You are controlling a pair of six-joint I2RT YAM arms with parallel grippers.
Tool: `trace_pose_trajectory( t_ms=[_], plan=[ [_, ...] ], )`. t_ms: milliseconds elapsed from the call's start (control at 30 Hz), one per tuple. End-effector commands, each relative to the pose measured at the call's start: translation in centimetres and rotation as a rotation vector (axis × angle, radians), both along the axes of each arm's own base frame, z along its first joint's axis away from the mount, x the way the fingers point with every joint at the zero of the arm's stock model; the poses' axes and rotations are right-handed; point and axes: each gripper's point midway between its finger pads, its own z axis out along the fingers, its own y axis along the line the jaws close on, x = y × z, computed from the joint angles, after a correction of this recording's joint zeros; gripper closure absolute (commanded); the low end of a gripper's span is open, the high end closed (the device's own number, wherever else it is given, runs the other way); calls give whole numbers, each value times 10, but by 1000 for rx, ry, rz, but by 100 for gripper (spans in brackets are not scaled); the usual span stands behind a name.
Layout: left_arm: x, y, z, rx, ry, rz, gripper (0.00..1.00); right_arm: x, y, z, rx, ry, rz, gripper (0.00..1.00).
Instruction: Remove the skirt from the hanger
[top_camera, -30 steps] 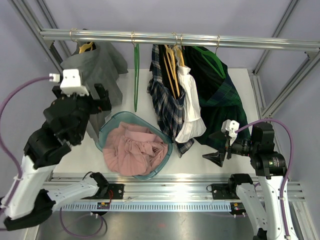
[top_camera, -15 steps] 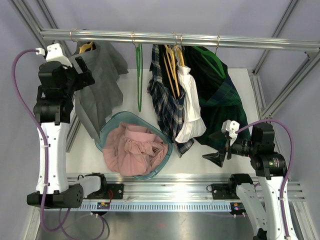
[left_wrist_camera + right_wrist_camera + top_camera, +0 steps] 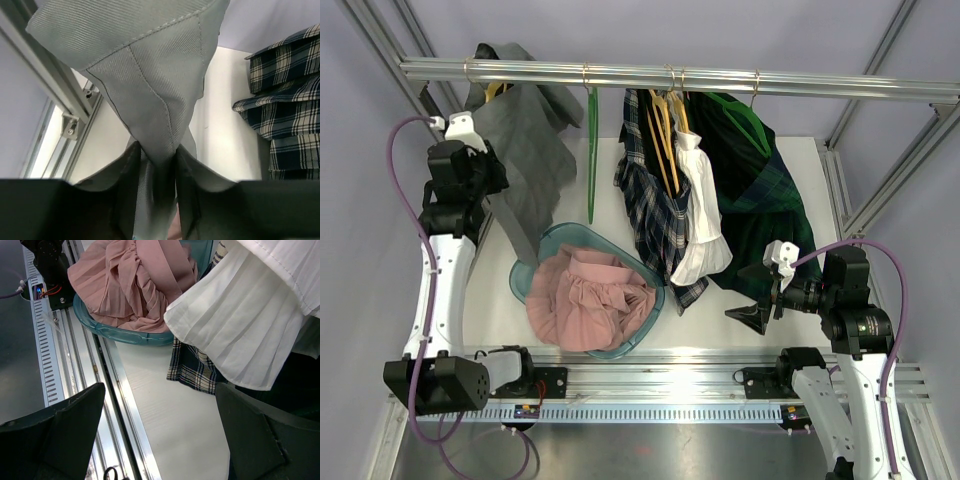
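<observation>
Your left tool [image 3: 156,159] clamped on skirt [image 3: 150,70]; draw it down and sideways off hanger [image 3: 493,92], slow, so fabric doesn't snag; right tool [image 3: 160,407] apart, idle

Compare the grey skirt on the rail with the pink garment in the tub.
The grey skirt hangs up at the rail, pinched in the left claw; the pink garment lies crumpled in the teal tub, untouched. The grey skirt is smooth twill, the pink garment finely pleated. Both are plain, unpatterned cloth.
</observation>
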Motion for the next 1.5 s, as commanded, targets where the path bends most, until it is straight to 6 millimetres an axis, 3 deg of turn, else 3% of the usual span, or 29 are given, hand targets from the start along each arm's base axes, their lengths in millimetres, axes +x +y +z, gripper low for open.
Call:
trace_pose_trajectory(
  t_ms=[0,33,67,167,400,533,700,933,1267,1467],
  plan=[
    [17,-5,28,27,-145,-66,76,-1,1,6,9,-29,18,0],
    [17,-8,32,31,-162,-79,94,-1,1,6,9,-28,18,0],
    [18,-9,41,31,-193,-86,100,-1,1,6,8,-29,17,0],
    [13,-12,62,44,-263,-102,100,0,1,5,7,-28,16,0],
    [-16,-13,135,72,-491,-88,100,1,1,4,7,-22,14,1],
    [-32,-22,160,61,-542,-125,100,1,1,5,7,-22,12,0],
    [-46,-25,171,60,-565,-138,100,2,1,4,6,-21,11,0],
    [-46,-23,174,63,-569,-127,100,1,1,5,6,-24,11,1],
    [-57,-21,232,86,-719,-108,100,2,0,4,3,-25,6,0],
    [-68,-20,247,106,-774,-100,100,2,0,4,3,-28,6,1]
  ],
)
